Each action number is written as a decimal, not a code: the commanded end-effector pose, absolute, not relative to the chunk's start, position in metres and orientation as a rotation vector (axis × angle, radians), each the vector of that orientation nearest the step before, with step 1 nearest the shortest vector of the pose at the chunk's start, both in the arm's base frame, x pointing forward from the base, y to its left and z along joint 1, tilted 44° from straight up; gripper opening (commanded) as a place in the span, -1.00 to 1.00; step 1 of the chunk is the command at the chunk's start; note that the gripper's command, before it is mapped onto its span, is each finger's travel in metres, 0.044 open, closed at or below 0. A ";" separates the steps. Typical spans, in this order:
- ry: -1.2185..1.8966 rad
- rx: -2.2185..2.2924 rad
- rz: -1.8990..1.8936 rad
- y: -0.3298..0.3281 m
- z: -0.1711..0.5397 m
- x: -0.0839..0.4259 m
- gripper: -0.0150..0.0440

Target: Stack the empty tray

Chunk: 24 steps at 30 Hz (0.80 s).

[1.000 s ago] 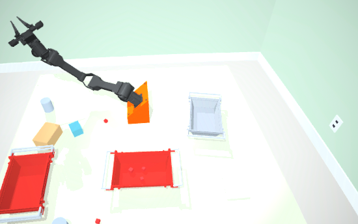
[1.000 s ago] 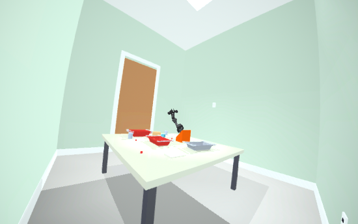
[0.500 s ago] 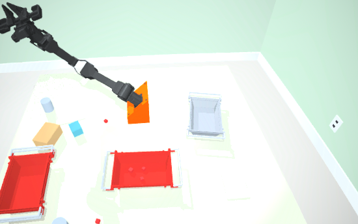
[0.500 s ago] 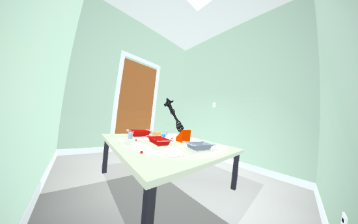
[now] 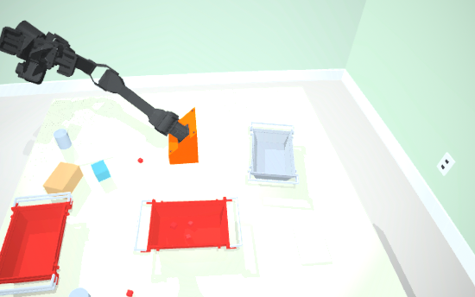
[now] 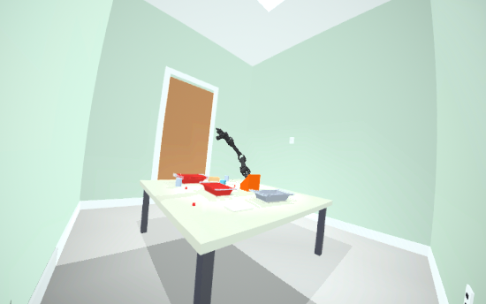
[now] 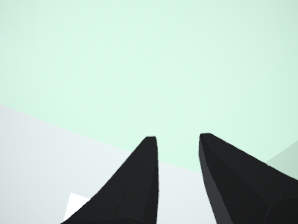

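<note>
The loaded red tray [image 5: 190, 207] [image 6: 216, 189] stands upright with several small red blocks [image 5: 188, 236] inside. Its left wire bar [image 5: 138, 224] and right wire bar [image 5: 239, 221] are both swung out beyond its ends, leaving its top uncovered. The empty red tray [image 5: 18, 229] [image 6: 193, 178] stands upright at the left in the top view, partly cut off by the frame; its bars also show at its ends. My gripper [image 7: 177, 144] is raised high, far from both red trays. Its fingers are partly open with nothing between them. The wrist view shows only wall and ceiling behind them.
A grey tray [image 5: 273, 161] [image 6: 271, 195] stands at the right. An orange wedge-shaped block [image 5: 185, 151] [image 6: 251, 182] is by the arm's base. A tan box [image 5: 63, 177], a blue cube [image 5: 101, 171], a pale cylinder [image 5: 62, 139] and loose red cubes [image 5: 140, 160] [image 5: 129, 293] are on the table.
</note>
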<state>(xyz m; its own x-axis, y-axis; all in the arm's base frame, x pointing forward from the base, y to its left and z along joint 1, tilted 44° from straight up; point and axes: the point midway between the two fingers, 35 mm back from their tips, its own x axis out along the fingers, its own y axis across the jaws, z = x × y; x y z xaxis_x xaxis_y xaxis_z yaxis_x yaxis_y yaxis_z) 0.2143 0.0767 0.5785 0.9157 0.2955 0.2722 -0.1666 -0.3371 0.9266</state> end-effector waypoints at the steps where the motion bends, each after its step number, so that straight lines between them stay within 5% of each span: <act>1: 0.083 1.678 0.249 0.072 0.540 0.260 -0.21; 13: 0.302 0.957 -0.378 0.021 0.385 0.370 -0.21; 24: 0.811 0.246 -0.726 -0.054 0.229 0.392 -0.21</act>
<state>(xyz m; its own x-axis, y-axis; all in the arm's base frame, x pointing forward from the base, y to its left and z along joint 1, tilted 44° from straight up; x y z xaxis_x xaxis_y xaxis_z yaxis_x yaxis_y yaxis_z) 0.3959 -0.0329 0.2670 0.6002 -0.4211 -0.6800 0.6805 0.7157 0.1574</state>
